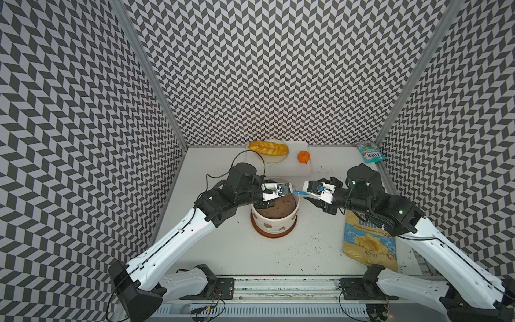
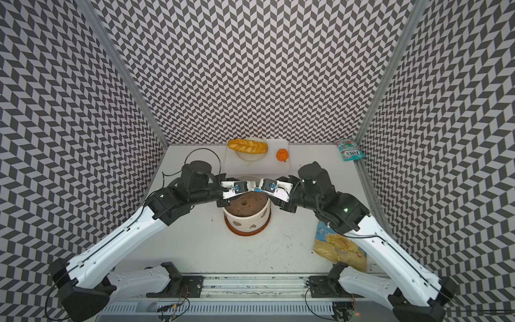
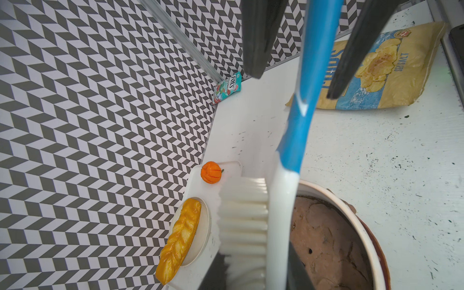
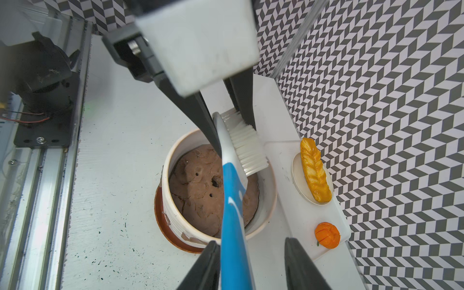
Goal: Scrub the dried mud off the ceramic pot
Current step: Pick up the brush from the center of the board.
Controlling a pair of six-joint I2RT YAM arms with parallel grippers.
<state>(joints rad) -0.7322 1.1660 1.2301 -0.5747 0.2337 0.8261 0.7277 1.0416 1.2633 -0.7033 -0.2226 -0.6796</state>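
Left claw (image 4: 232, 125): clenched on the bristled head of a blue-and-white brush (image 4: 233, 206), held over the pot.
Right claw (image 4: 251, 241): jaws straddle the blue handle, one finger touching it and the other apart; not yet clamped.
Ceramic pot (image 1: 274, 223): white, ribbed, mid-table on a terracotta saucer (image 1: 274, 235), filled with brown soil (image 4: 198, 190).
Dried mud (image 1: 269, 226): brown blotches on the near wall.
Behind the pot: tray (image 1: 295, 167) with braided loaf (image 1: 268, 147) and small pumpkin (image 1: 303, 156).
Right side: chip bag (image 1: 367, 245).
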